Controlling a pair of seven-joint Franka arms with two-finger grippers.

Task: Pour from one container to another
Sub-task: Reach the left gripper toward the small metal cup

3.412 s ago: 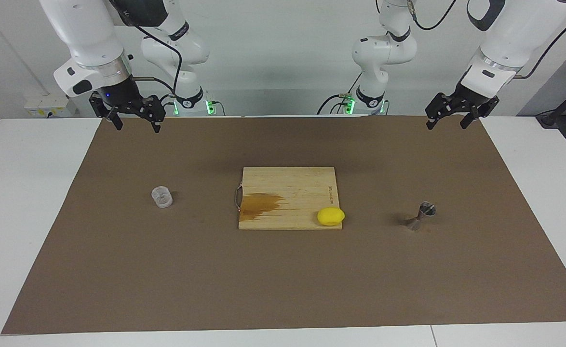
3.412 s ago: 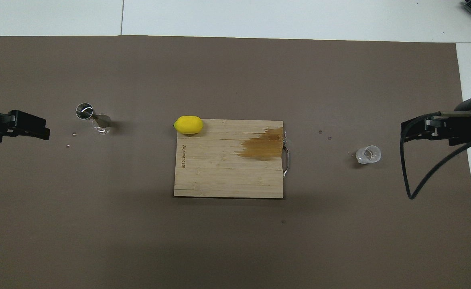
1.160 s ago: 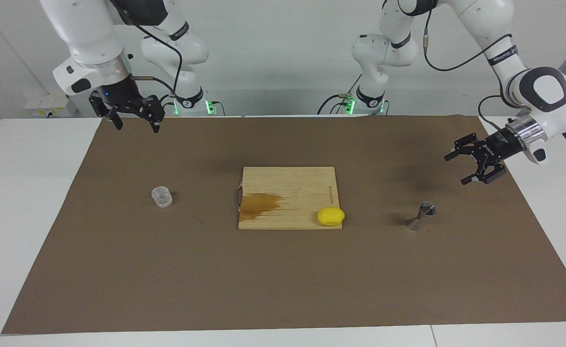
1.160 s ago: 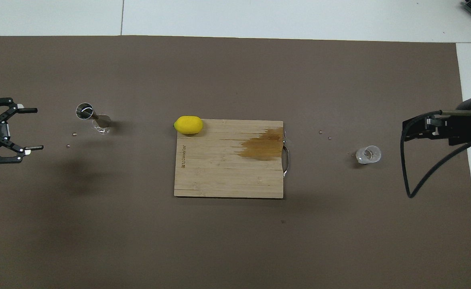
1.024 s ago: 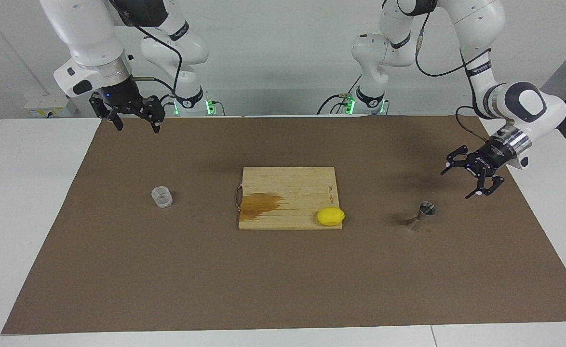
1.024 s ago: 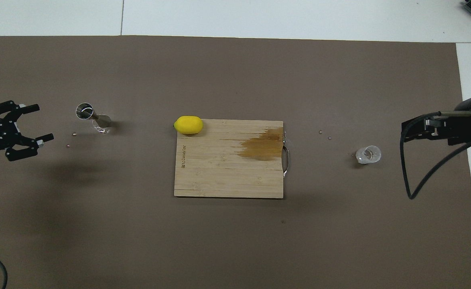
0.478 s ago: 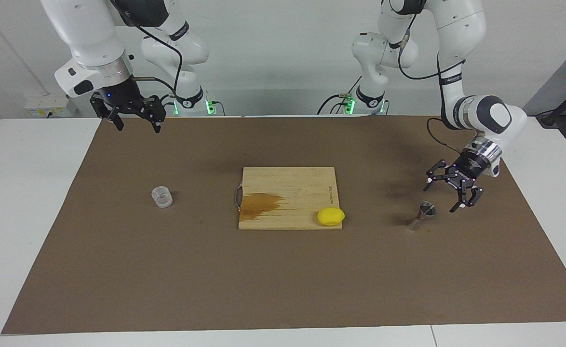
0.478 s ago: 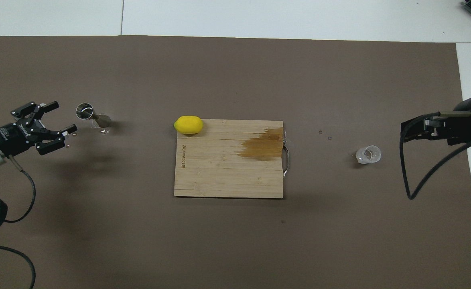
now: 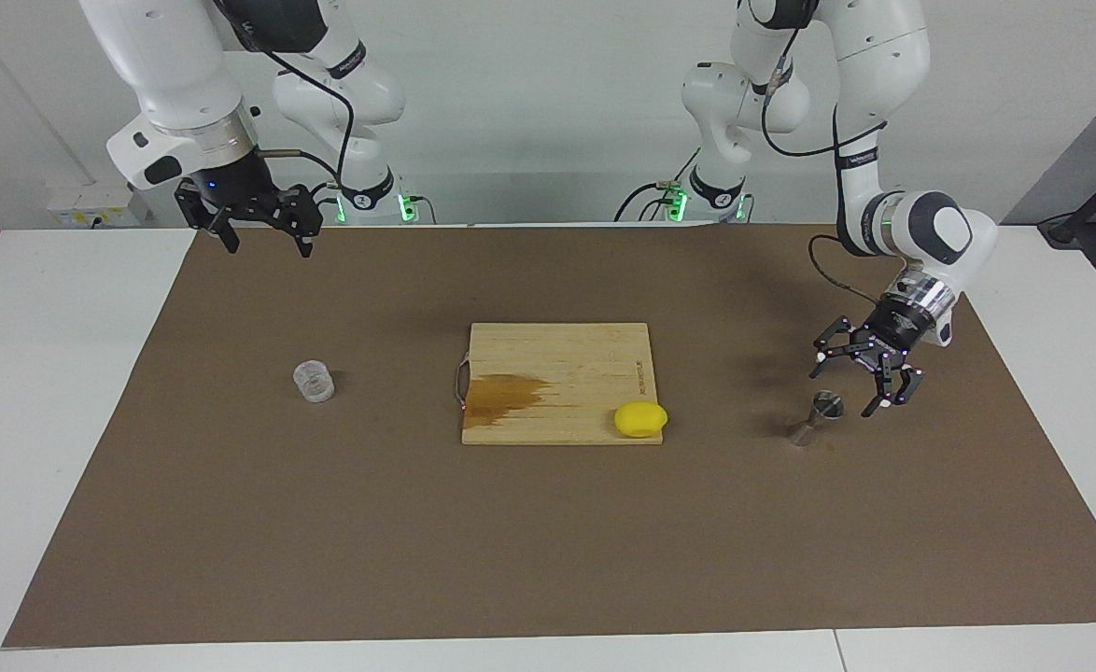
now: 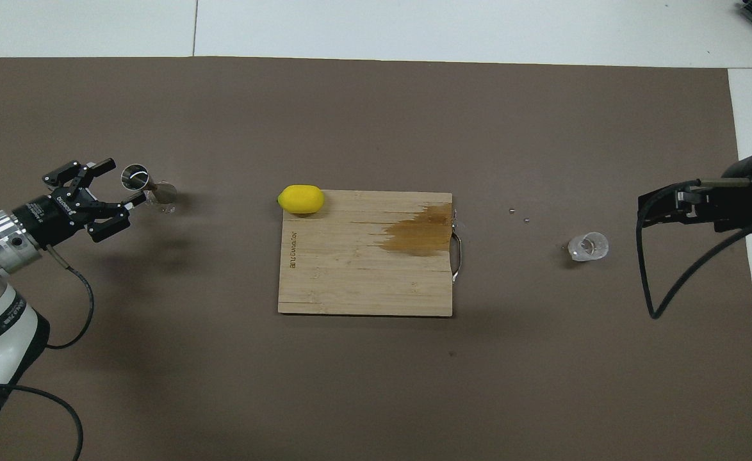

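Observation:
The clear ribbed cup (image 9: 314,382) (image 10: 587,246) stands upright on the brown mat toward the right arm's end. Toward the left arm's end stands the steel jigger (image 9: 814,418) (image 10: 146,183), also on the mat. My left gripper (image 9: 847,384) (image 10: 125,182) is tilted down just above and beside the jigger's top, its fingers open to either side of the rim and not touching it. High over the mat's edge at its own end, my right gripper (image 9: 268,245) (image 10: 644,212) waits open and empty, apart from the cup.
A wooden cutting board (image 9: 557,359) (image 10: 350,275) with a brown stain lies mid-mat. A yellow lemon (image 9: 640,419) (image 10: 300,199) sits at its corner toward the jigger. Tiny beads (image 10: 518,214) lie on the mat between board and cup.
My left arm has swung down and in from the mat's end, and its gripper now sits at the jigger's top with the jaws slightly narrower. The right arm has stayed put.

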